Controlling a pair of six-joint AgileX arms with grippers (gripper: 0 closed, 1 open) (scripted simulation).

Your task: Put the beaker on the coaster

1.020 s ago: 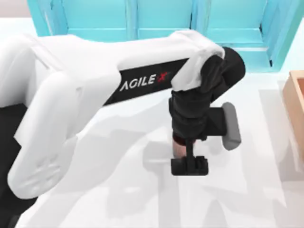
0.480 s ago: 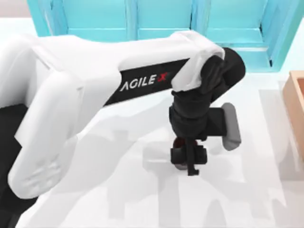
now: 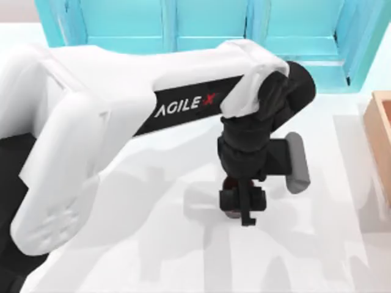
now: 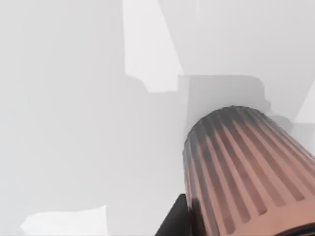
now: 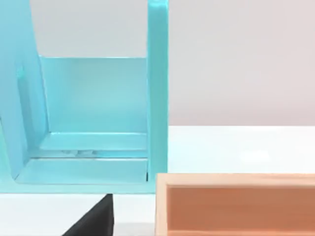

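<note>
My left arm (image 3: 122, 116) reaches across the table, wrist pointing down, left gripper (image 3: 243, 204) with jaws closed.

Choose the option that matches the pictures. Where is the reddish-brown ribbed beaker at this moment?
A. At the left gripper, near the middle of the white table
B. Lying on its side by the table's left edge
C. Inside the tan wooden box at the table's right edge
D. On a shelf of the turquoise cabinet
A: the top view shows the left gripper closed around the beaker above the white table, and the left wrist view shows its ribbed side close up.
</note>
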